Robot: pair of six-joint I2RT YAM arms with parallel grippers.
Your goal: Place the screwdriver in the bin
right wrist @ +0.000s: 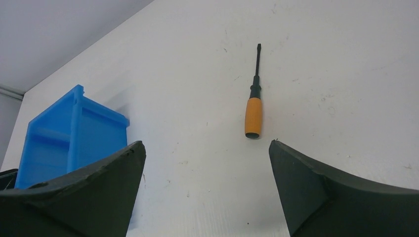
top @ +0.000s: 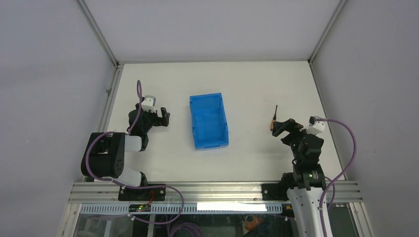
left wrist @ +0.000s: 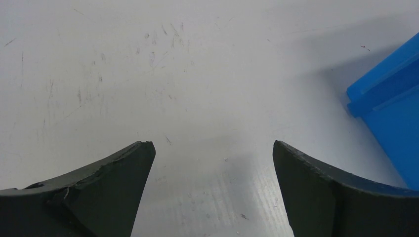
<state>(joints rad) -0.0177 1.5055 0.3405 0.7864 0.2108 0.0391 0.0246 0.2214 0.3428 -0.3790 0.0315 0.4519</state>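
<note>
The screwdriver (top: pixel 274 118), orange handle and thin black shaft, lies on the white table right of the bin, shaft pointing away. In the right wrist view the screwdriver (right wrist: pixel 254 107) lies just beyond my fingertips, handle end nearest. The blue bin (top: pixel 208 120) stands at mid-table; it shows at the left of the right wrist view (right wrist: pixel 64 143) and at the right edge of the left wrist view (left wrist: pixel 393 108). My right gripper (top: pixel 280 126) is open and empty, just short of the handle. My left gripper (top: pixel 165 117) is open and empty, left of the bin.
The white table (top: pixel 247 84) is bounded by grey walls and aluminium posts (top: pixel 114 64) at the back corners. An aluminium rail (top: pixel 212 190) runs along the near edge, holding both arm bases.
</note>
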